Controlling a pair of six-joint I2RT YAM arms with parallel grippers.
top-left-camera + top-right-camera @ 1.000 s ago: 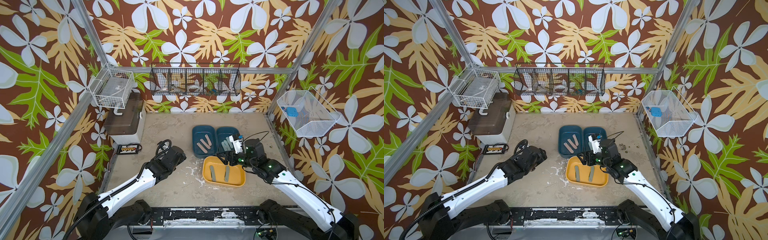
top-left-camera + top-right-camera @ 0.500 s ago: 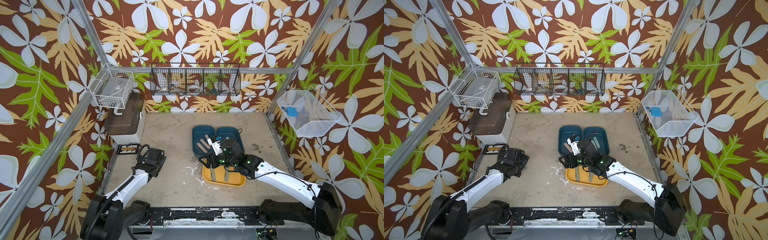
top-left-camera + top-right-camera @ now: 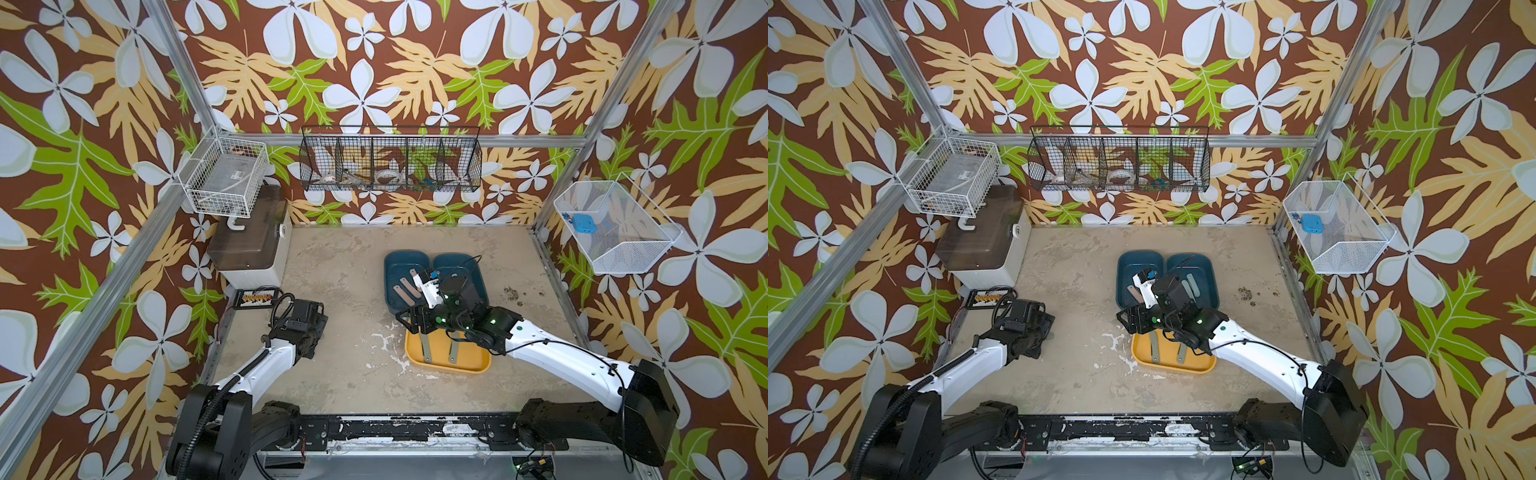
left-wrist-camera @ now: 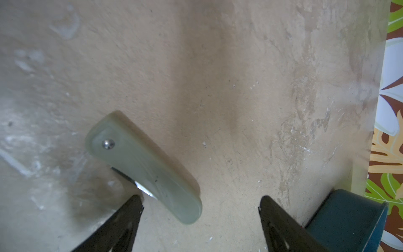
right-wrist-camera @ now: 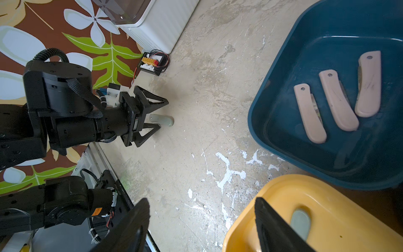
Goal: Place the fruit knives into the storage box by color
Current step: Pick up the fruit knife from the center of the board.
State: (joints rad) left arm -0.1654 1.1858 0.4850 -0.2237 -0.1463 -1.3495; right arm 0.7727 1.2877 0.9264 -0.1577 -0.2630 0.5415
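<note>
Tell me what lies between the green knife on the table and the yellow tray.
Only bare, white-scuffed tabletop lies between the green knife and the yellow tray; the right wrist view shows it.

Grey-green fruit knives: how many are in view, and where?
3 grey-green knives. Two lie in the yellow tray; the third lies on the tabletop by the left gripper's open fingers. The right arm may hide more.

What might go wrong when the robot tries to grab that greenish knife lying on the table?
The grey-green folding fruit knife lies flat on the table, nearer one finger of the open left gripper, so closing may just push or spin it. Its metal blade peeks out, which could snag. The open right gripper hangs by the yellow plastic tray, where this knife likely goes, so the arms might bump.
</note>
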